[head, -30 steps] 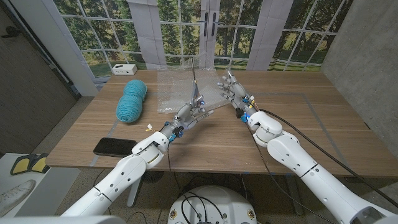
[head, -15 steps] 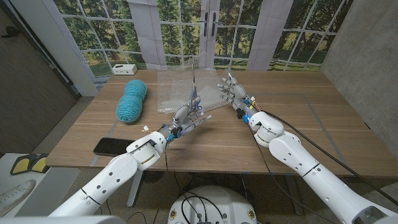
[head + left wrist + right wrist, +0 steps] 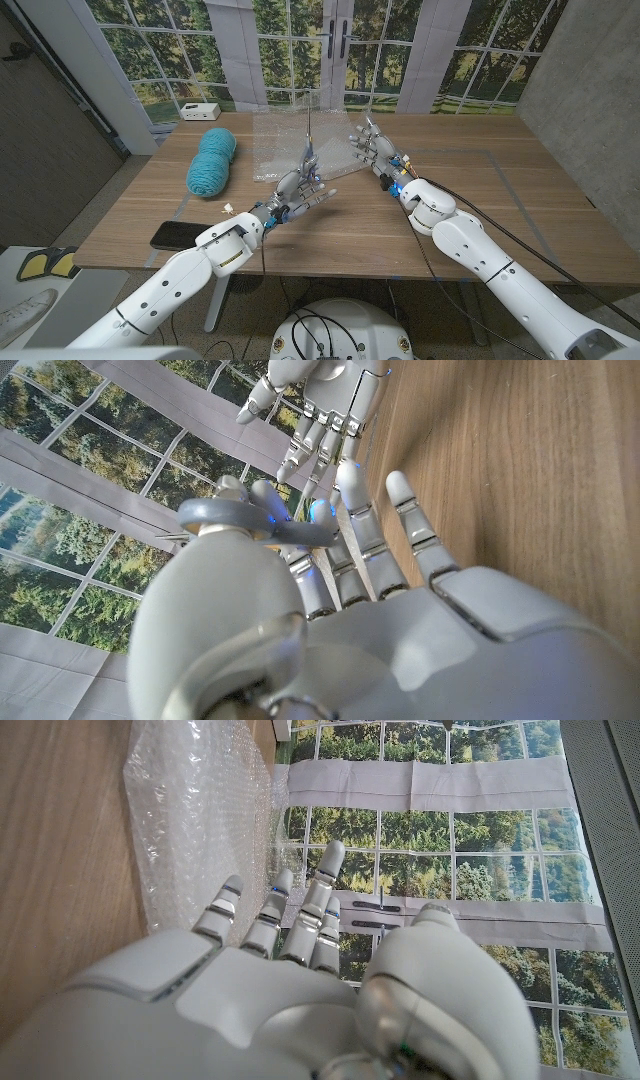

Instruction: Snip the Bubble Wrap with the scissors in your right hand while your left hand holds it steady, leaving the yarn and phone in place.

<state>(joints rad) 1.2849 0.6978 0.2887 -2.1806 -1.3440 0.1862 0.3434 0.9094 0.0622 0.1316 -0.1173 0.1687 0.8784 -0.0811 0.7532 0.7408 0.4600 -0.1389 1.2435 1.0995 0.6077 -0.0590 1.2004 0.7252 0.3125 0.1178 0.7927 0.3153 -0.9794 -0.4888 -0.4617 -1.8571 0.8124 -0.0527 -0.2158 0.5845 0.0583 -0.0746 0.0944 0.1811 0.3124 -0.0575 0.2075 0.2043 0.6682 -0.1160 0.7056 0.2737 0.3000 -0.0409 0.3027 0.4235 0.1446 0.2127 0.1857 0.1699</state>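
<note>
The scissors (image 3: 309, 140) stand blades-up above the table, their grey handle loops (image 3: 243, 520) caught on the thumb and a finger of my left hand (image 3: 301, 191), whose other fingers are spread. The clear Bubble Wrap (image 3: 283, 140) lies flat at the far middle, just behind the scissors. My right hand (image 3: 371, 148) is open with fingers apart at the wrap's right edge (image 3: 200, 820); I cannot tell whether it touches the wrap. The teal yarn (image 3: 212, 162) lies to the left. A black phone (image 3: 184, 235) sits by the near left edge.
A small white box (image 3: 200, 110) sits at the table's far left corner. A small pale plug sticks out from my left arm. Bare wood (image 3: 480, 190) stretches across the right half of the table.
My left hand has drawn back slightly toward me with the scissors, and its outstretched fingers have pulled in a little. The right hand has hardly moved.
</note>
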